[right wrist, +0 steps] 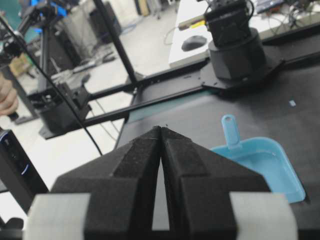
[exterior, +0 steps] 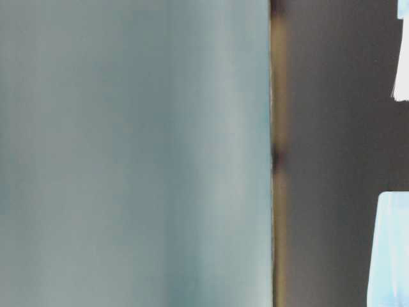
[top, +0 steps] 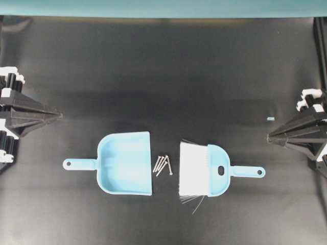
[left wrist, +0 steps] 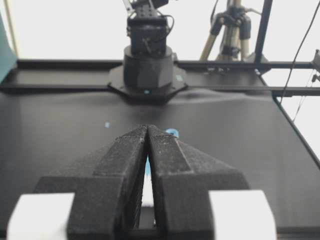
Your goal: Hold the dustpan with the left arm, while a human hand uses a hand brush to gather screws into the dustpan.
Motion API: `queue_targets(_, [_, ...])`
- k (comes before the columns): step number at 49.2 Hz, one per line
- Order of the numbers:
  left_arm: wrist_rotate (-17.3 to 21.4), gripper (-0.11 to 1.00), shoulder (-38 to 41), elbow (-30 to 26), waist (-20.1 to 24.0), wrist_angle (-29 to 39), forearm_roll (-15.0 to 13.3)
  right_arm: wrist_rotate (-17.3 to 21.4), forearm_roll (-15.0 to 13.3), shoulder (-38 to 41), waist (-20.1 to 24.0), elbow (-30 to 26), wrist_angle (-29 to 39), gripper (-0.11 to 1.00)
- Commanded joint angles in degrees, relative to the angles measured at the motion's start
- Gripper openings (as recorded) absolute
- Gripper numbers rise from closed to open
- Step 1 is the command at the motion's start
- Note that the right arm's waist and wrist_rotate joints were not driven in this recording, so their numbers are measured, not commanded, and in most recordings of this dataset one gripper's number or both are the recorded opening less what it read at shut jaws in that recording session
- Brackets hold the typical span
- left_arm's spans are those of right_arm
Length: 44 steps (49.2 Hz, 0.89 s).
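Dustpan (top: 125, 163) lies flat mid-table, mouth toward screws (top: 163, 165) and brush (top: 204, 170). We judge it light, stiff, slick plastic; best grasped by thin handle. Left gripper (top: 60, 116) closed, empty, well apart; right gripper (top: 269, 137) likewise.
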Motion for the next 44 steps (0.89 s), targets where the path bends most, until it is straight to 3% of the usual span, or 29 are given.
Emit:
queue_targets(1, [0.0,0.06,1.0,-2.6,-2.2,4.6,2.4,0.0,0.0,0.7,0.0,-1.1,-0.1,0.04])
queue_targets(8, [-0.3,0.0,4.0,-5.6,-4.2,20.1,2.4,0.0,-0.3,1.2,0.0,-3.0,12.9,0.0])
queue_targets(12, [-0.3,0.0,6.1,-6.6,-4.6,24.9,2.3,0.1,-0.3,1.8,0.0,-4.0,20.0,0.0])
queue_targets(17, [-0.2,0.0,8.6,-7.5,-4.7,27.4,2.4,0.0,-0.8,3.2,0.0,-4.6,25.6,0.0])
queue_targets(32, [-0.4,0.0,16.2,-9.1,-4.9,36.1,2.4,0.1,-1.2,10.2,0.0,-4.7,34.2,0.0])
queue_targets(44, [-0.2,0.02,18.2,-9.7,-5.5,37.4,2.4,0.0,-1.7,14.9,0.0,-5.6,39.3,0.0])
